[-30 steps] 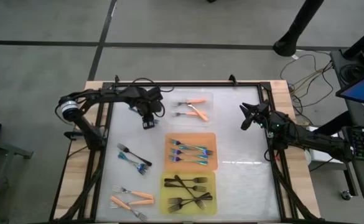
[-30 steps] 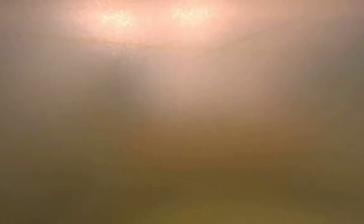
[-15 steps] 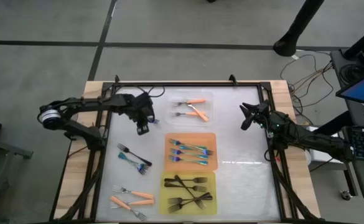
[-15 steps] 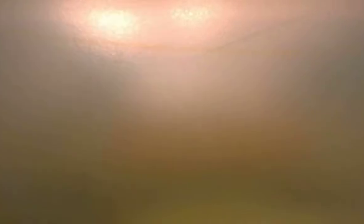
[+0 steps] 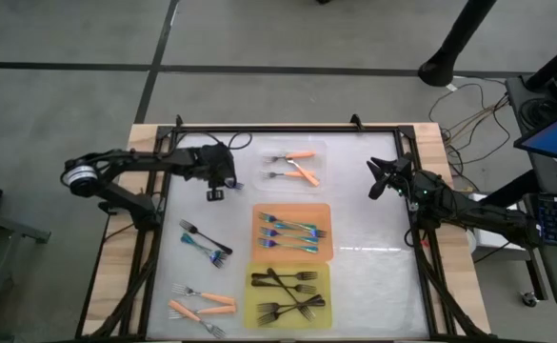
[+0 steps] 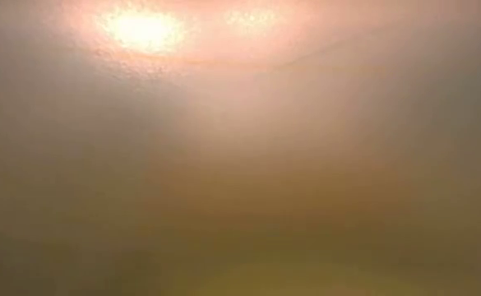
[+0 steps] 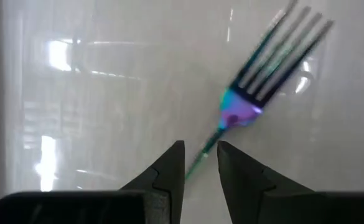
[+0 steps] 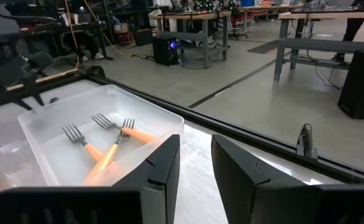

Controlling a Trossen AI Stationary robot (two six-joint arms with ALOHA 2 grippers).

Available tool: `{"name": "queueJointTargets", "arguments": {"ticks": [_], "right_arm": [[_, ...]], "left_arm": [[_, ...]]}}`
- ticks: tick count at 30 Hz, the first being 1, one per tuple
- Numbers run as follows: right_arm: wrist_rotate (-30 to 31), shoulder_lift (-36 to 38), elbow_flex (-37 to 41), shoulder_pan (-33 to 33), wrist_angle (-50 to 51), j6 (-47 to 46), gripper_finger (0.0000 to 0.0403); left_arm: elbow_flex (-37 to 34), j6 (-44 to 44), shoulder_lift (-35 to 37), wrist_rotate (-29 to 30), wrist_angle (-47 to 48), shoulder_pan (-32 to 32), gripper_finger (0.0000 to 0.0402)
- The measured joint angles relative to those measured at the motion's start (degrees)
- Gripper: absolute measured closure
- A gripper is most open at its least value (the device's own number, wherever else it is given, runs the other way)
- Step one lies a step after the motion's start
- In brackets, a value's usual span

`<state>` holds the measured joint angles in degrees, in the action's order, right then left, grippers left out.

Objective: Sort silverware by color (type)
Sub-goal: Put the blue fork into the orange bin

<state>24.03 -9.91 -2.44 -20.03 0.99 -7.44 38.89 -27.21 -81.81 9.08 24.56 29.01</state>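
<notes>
The white table (image 5: 373, 286) carries three flat trays in a column: one clear tray (image 5: 318, 152) at the far end, one orange tray (image 5: 322, 211) in the middle and one yellow tray (image 5: 320, 271) nearest the front. Two dark arms reach in from the sides.

The left gripper (image 5: 215, 193) hangs over bare table left of the clear tray, its fingers a narrow slit apart with nothing seen clamped. The right gripper (image 5: 375, 179) waits near the table's right edge, likewise slightly parted and empty.

The clear tray holds three orange-handled forks (image 5: 295, 168). The orange tray holds a bunch of teal-handled forks (image 5: 288, 232), about four. The yellow tray holds a heap of black forks (image 5: 286, 293), about five, too overlapped to count surely.

Loose on the table's left side lie three more orange forks (image 5: 205, 303) by the front edge. Farther back lie one black fork (image 5: 194, 230) and roughly two teal forks (image 5: 211, 252).

In the left wrist view one teal fork (image 7: 256, 81) lies ahead of that gripper, its handle lined up with the gap.
</notes>
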Motion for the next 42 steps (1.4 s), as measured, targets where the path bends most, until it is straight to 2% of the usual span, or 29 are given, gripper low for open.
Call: {"name": "queueJointTargets", "arguments": {"ticks": [18,23,30,36,42], "right_arm": [[0.0,0.0,0.0,0.0,0.0,0.0,0.0319],[0.0,0.0,0.0,0.0,0.0,0.0,0.0319],[0.0,0.0,0.0,0.0,0.0,0.0,0.0319],[0.0,0.0,0.0,0.0,0.0,0.0,0.0319],[-0.02,0.0,0.0,0.0,0.0,0.0,0.0319]], "left_arm": [[1.84,-4.17,-7.78,-1.59,-0.41,2.95,0.0324],[1.86,-3.21,-8.55,-6.37,0.32,3.92,0.0332],[1.75,2.92,-8.27,-9.56,1.18,6.46,0.0394],[1.57,5.77,-6.92,-12.0,1.11,8.07,0.0398],[1.68,6.3,-0.33,-11.58,3.49,8.07,0.04]]}}
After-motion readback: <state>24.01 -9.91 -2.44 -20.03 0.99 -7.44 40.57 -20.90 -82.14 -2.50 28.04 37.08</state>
